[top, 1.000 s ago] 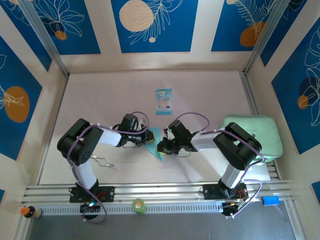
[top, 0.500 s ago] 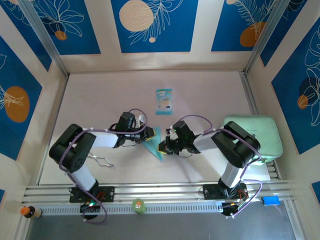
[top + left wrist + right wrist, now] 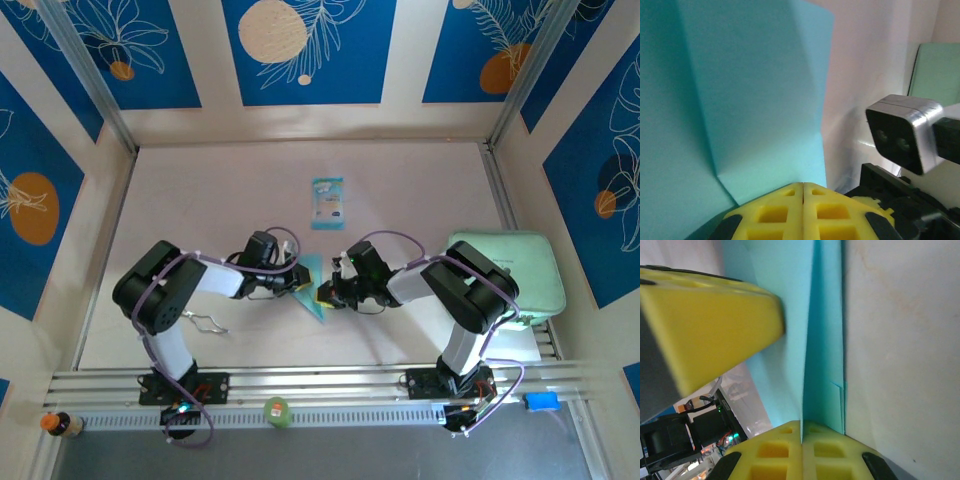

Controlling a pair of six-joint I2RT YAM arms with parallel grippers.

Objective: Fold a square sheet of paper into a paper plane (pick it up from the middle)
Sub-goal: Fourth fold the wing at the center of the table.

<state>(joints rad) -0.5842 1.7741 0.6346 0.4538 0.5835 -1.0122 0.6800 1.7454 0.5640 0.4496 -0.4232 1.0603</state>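
Mid-table, the left gripper (image 3: 298, 287) and the right gripper (image 3: 322, 296) face each other, each with its jaws pressed fully together, tips touching the creased cyan paper (image 3: 311, 268) lying between them; a printed packet (image 3: 327, 202) lies farther back

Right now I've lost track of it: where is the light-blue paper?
Top view: the creased light-blue paper sits mid-table, flanked by the left gripper and the right gripper, nearer the arms than the teal-and-white printed packet.

left gripper (image 3: 298, 285): slid a bit right, further onto the sheet of paper (image 3: 310, 270)
right gripper (image 3: 323, 296): jaws now fully pinched on its crease
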